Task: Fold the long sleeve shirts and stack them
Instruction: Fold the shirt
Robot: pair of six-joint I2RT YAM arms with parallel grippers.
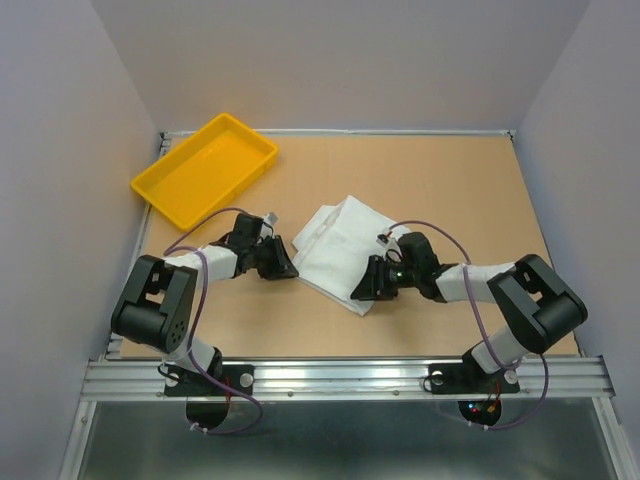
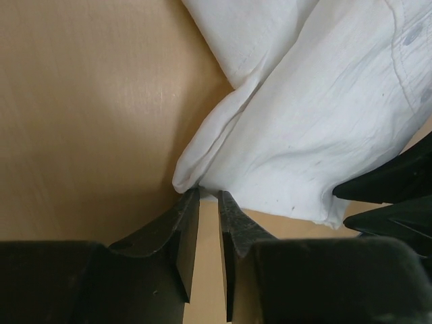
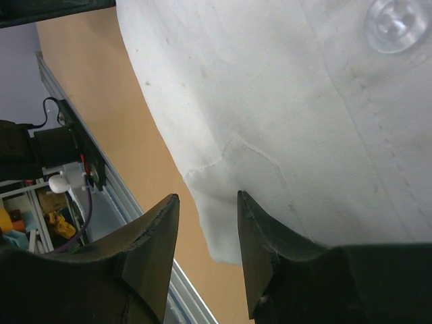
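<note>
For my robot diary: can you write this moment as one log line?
white shirt: folded, on table | left gripper: slightly open at shirt edge | right gripper: open at near corner | yellow tray: far left

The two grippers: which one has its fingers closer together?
The left gripper: only a narrow slit separates its fingers at the edge of the shirt, whereas the right gripper shows a clearly wider gap.
</note>
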